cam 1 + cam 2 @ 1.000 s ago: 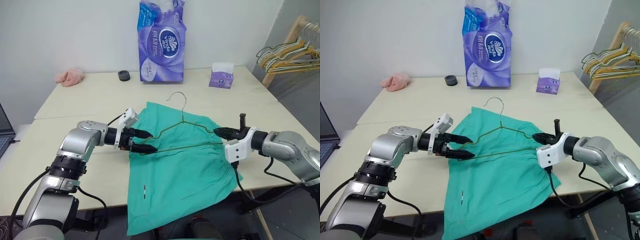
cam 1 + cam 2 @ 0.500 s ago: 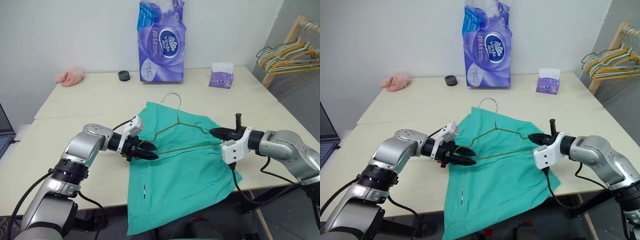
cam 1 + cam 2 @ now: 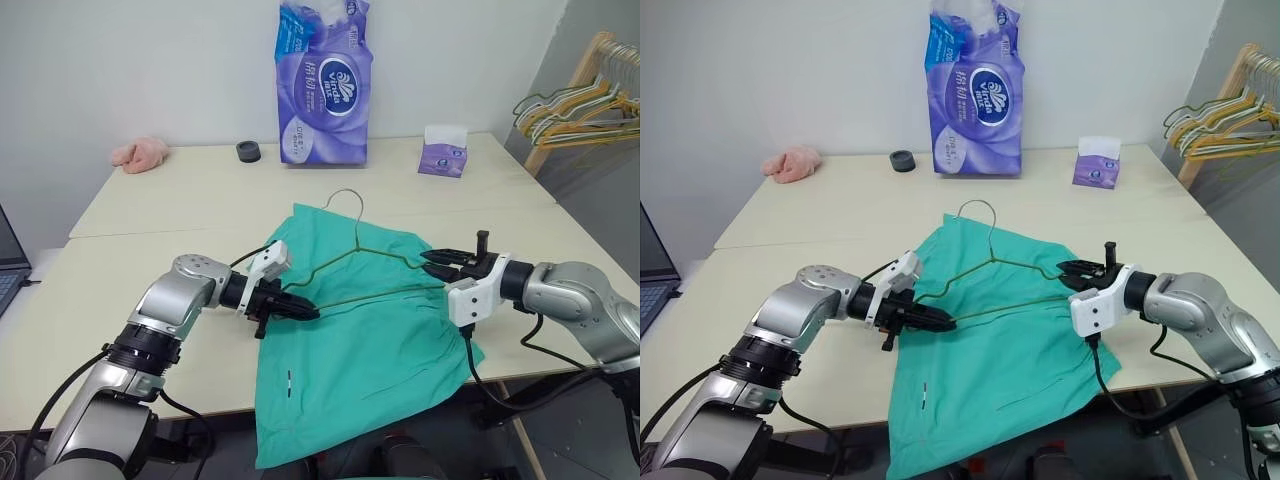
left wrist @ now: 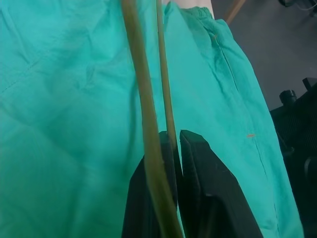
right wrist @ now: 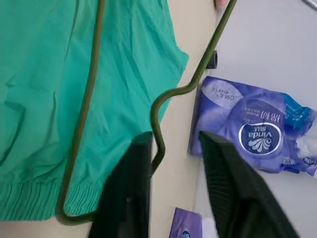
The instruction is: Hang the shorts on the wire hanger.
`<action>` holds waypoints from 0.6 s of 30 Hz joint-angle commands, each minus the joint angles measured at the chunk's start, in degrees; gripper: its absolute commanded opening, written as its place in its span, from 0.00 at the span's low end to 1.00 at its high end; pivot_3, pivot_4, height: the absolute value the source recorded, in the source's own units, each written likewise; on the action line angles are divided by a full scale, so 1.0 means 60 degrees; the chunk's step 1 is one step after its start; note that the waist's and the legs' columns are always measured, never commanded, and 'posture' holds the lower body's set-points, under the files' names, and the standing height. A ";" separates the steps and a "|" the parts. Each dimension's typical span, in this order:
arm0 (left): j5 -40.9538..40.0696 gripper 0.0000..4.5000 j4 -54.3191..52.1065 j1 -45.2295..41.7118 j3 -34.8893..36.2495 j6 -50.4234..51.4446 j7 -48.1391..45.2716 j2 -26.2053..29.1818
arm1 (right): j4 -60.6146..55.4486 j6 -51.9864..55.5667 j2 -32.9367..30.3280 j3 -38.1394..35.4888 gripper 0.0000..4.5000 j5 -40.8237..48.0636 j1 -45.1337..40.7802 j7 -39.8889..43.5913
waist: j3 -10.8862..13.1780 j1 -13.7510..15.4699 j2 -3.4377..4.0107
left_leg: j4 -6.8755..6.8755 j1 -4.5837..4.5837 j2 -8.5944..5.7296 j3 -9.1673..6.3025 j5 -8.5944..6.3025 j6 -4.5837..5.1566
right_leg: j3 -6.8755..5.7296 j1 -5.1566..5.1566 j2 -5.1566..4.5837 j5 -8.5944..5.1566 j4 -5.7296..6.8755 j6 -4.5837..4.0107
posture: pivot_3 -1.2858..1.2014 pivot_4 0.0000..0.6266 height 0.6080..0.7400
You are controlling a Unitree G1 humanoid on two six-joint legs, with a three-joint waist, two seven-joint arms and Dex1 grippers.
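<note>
On your bench [image 3: 150, 215] the limp shorts [image 3: 370, 350] lay under the springy hanger [image 3: 365, 265], left end effector [image 3: 308, 313] pinching its corner, right end effector [image 3: 432, 262] parted around the other.

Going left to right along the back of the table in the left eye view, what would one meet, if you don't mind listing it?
Pink cloth → small dark round object → purple tissue pack → small purple tissue box.
</note>
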 commanded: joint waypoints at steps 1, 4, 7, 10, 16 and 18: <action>0.0366 0.00 0.0174 -0.0311 0.0269 -0.0608 0.0783 -0.0257 | -0.0380 -0.0424 -0.0191 -0.0413 0.60 0.0443 0.0152 0.0068 | 0.0000 -0.0002 0.0000 | 0.0000 0.0000 0.0000 0.0000 0.0000 0.0000 | 0.0000 0.0000 0.0000 0.0000 0.0001 0.0000 | 0.46 0.08 1.00; 0.0910 0.00 0.0348 -0.0541 0.0322 -0.1471 0.1729 -0.0632 | -0.0701 -0.0181 -0.0428 -0.0894 0.74 0.1211 0.0641 0.0329 | 0.0001 0.0075 -0.0004 | 0.0005 -0.0002 -0.0003 -0.0004 0.0000 0.0000 | -0.0003 0.0003 -0.0004 0.0000 0.0000 0.0000 | 0.46 0.08 1.00; 0.1208 0.00 0.0114 -0.0580 0.0266 -0.2031 0.2096 -0.0762 | -0.1310 0.0827 -0.0696 -0.1444 0.74 0.2315 0.1422 0.0927 | 0.0002 0.0054 -0.0005 | 0.0008 -0.0002 -0.0005 0.0000 0.0000 0.0000 | 0.0002 0.0005 -0.0008 0.0001 0.0001 0.0001 | 0.46 0.09 1.00; 0.1423 0.00 -0.0284 -0.0465 0.0032 -0.2601 0.1895 -0.0623 | -0.2381 0.2944 -0.0562 -0.1852 0.74 0.3649 0.1949 0.1374 | 0.0001 0.0032 -0.0005 | 0.0005 -0.0001 0.0000 -0.0001 0.0000 0.0000 | 0.0001 0.0005 -0.0007 0.0001 0.0001 0.0001 | 0.45 0.09 1.00; 0.1455 0.00 -0.1305 -0.0207 -0.0377 -0.3465 0.0541 0.0035 | -0.4168 0.9340 -0.0141 -0.2556 0.74 0.6713 0.1495 0.1238 | 0.0000 -0.0071 0.0000 | 0.0002 0.0004 0.0009 -0.0003 0.0000 0.0000 | 0.0001 0.0002 -0.0004 0.0000 0.0010 -0.0001 | 0.45 0.08 1.00; 0.1524 0.00 -0.1384 -0.0216 -0.0481 -0.3738 0.0300 0.0156 | -0.4473 1.0859 -0.0483 -0.2682 0.74 0.7670 0.1280 0.1653 | 0.0002 -0.0042 0.0001 | 0.0002 0.0002 0.0008 -0.0007 0.0000 0.0000 | -0.0004 0.0002 -0.0006 -0.0001 0.0008 -0.0003 | 0.45 0.08 1.00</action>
